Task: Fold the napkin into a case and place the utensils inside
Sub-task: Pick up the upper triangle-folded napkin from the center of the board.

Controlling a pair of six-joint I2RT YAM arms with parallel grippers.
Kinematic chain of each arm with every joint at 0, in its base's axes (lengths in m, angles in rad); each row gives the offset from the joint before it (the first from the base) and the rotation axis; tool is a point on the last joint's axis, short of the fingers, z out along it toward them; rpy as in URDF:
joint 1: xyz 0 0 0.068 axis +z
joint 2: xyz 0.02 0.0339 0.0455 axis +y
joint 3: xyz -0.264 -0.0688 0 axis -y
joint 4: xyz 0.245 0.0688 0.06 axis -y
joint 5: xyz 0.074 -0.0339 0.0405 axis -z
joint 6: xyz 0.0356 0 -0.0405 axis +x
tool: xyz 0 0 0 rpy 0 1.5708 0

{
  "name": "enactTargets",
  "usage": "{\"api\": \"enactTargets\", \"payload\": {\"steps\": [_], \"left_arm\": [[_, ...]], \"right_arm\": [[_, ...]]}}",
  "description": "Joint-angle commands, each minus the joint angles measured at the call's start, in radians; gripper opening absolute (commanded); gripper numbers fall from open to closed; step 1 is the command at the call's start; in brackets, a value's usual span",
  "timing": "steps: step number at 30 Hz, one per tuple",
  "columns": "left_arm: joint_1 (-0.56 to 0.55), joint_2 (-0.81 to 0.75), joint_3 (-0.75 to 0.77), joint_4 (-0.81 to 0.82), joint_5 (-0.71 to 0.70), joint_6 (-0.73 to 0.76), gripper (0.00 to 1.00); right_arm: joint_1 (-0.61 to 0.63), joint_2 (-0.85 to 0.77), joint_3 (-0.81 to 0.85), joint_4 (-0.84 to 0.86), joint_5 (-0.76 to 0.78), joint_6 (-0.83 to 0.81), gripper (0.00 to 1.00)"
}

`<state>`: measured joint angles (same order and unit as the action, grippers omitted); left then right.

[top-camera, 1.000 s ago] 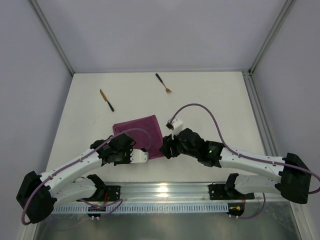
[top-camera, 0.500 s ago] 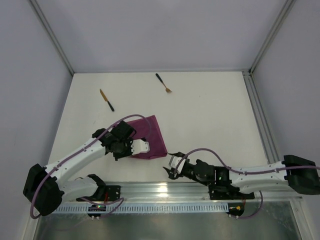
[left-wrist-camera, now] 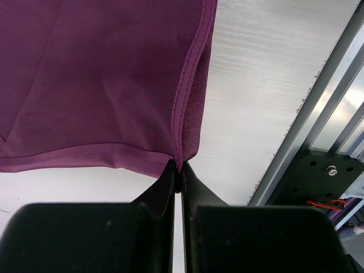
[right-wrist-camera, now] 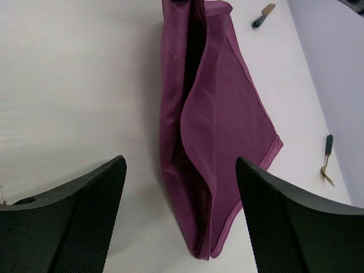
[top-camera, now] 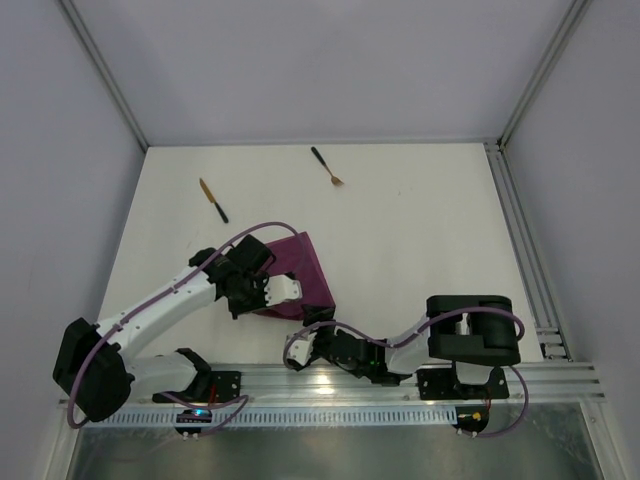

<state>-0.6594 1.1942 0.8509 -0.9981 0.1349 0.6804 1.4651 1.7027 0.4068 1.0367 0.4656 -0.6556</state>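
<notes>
Soft magenta-purple cloth napkin loosely doubled on white table | corner hem pinched in closed left gripper | right gripper gaping, empty, napkin just ahead of fingertips | gold-headed, black-handled knife and fork beyond, apart | pale walls, metal rail behind fingers | fold's inside hidden
</notes>
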Motion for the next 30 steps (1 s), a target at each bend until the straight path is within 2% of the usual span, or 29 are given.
{"api": "enactTargets", "payload": {"steps": [1, 6, 11, 18, 24, 27, 30], "left_arm": [[0.004, -0.002, 0.025, -0.027, 0.035, -0.015, 0.00], [0.006, -0.005, 0.028, -0.030, 0.043, -0.015, 0.00], [0.004, -0.007, 0.031, -0.036, 0.054, -0.010, 0.00], [0.010, -0.019, 0.037, -0.073, 0.068, 0.010, 0.00], [0.018, -0.030, 0.036, -0.091, 0.075, 0.018, 0.00], [0.020, -0.030, 0.036, -0.094, 0.083, 0.018, 0.00], [0.023, -0.031, 0.036, -0.094, 0.081, 0.018, 0.00]], "right_arm": [[0.006, 0.060, 0.068, 0.158, -0.013, -0.067, 0.81], [0.005, 0.143, 0.107, 0.137, -0.004, -0.069, 0.82], [-0.002, 0.238, 0.184, 0.053, 0.073, -0.088, 0.81], [-0.026, 0.224, 0.165, -0.064, 0.176, -0.075, 0.67], [-0.040, 0.203, 0.104, -0.115, 0.257, -0.041, 0.65], [-0.049, 0.193, 0.093, -0.139, 0.254, -0.012, 0.60], [-0.051, 0.190, 0.093, -0.147, 0.255, -0.009, 0.47]]}}
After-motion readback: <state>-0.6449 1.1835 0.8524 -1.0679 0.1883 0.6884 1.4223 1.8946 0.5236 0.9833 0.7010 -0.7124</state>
